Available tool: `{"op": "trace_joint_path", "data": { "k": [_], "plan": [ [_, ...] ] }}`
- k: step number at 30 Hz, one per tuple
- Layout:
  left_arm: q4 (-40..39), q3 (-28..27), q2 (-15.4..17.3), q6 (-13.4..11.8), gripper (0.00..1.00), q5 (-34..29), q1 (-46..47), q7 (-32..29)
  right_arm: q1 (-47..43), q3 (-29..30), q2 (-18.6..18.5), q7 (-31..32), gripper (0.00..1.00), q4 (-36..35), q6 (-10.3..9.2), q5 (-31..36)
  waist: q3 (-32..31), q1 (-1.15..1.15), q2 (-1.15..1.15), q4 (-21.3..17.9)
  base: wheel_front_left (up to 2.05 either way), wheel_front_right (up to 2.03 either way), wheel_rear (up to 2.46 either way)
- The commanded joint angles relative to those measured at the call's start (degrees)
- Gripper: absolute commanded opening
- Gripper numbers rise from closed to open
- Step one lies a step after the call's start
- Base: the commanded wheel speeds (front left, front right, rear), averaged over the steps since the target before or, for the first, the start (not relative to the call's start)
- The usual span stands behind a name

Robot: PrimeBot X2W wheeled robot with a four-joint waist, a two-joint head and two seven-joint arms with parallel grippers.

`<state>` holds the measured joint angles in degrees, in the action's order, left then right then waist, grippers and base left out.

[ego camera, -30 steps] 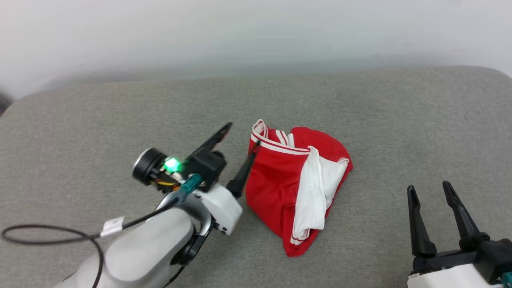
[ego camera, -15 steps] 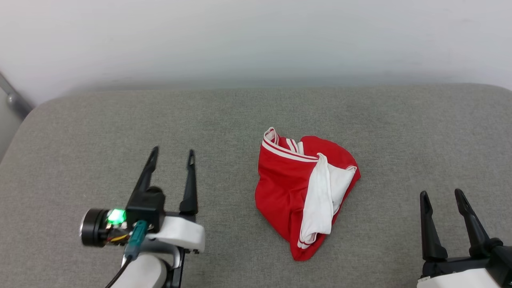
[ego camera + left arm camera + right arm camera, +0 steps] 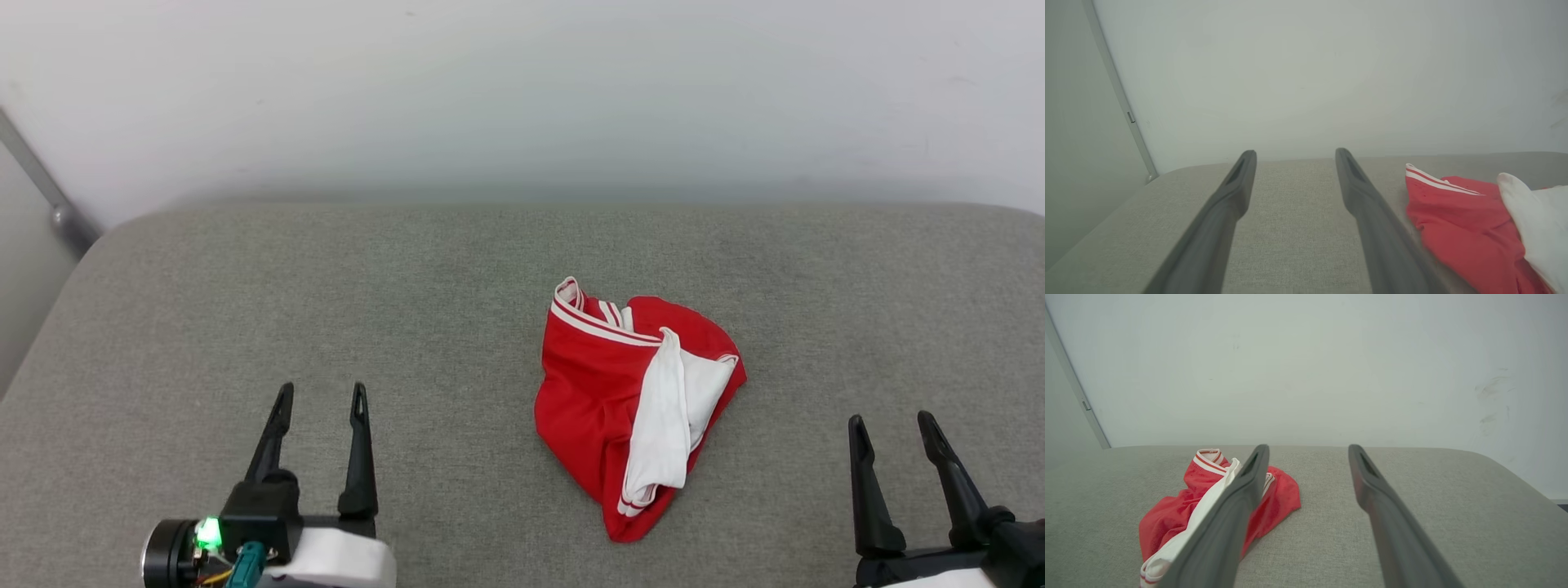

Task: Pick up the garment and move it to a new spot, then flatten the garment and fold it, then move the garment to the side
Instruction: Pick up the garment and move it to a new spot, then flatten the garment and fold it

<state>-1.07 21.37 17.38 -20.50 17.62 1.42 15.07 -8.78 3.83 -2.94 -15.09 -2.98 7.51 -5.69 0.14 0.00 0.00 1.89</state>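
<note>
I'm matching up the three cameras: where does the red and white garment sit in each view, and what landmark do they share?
Head view: garment just right of centre, lying on the grey cushion.
Left wrist view: garment at the lower right.
Right wrist view: garment at the lower left.
Shared landmark: the slanted grey wall strip at the far left.

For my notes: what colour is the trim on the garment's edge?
White with red stripes, on the red garment; clearest in the head view.

Crumpled garment point(image 3: 1457, 228) cut off at left wrist view's lower right, partly hidden behind right gripper point(image 3: 1308, 448) finger at right wrist view's lower left
</note>
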Motion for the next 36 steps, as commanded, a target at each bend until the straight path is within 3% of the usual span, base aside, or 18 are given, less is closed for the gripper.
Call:
{"op": "trace_joint_path", "data": {
  "k": [1, 8, 19, 36],
  "plan": [
    [0.32, -1.15, -0.94, 1.44, 1.0, -0.7, -1.64, 0.14, -0.8, -0.16, 0.12, -0.12, 1.0, 0.22, -0.04, -0.42, -0.32, 0.0, 0.0, 0.14, 0.0, 0.0, 0.0],
    [1.53, -5.91, -4.79, 6.24, 1.0, -4.51, -4.75, 0.15, -1.25, -0.49, 0.12, -0.12, 1.0, 0.57, -0.04, -0.63, -1.14, 0.0, 0.0, 0.31, 0.0, 0.0, 0.0],
    [3.85, -10.8, -8.8, 11.41, 1.0, -8.53, -7.14, 0.15, -2.12, -0.8, 0.11, -0.12, 1.0, 0.97, -0.04, -1.03, -1.75, 0.0, 0.0, 0.26, 0.0, 0.0, 0.0],
    [5.51, -14.95, -11.94, 15.37, 1.0, -11.92, -7.95, 0.15, -2.44, -0.77, 0.12, -0.12, 1.0, 1.26, -0.04, -1.06, -1.96, 0.0, 0.0, 0.42, 0.0, 0.0, 0.0]
  ]
}}
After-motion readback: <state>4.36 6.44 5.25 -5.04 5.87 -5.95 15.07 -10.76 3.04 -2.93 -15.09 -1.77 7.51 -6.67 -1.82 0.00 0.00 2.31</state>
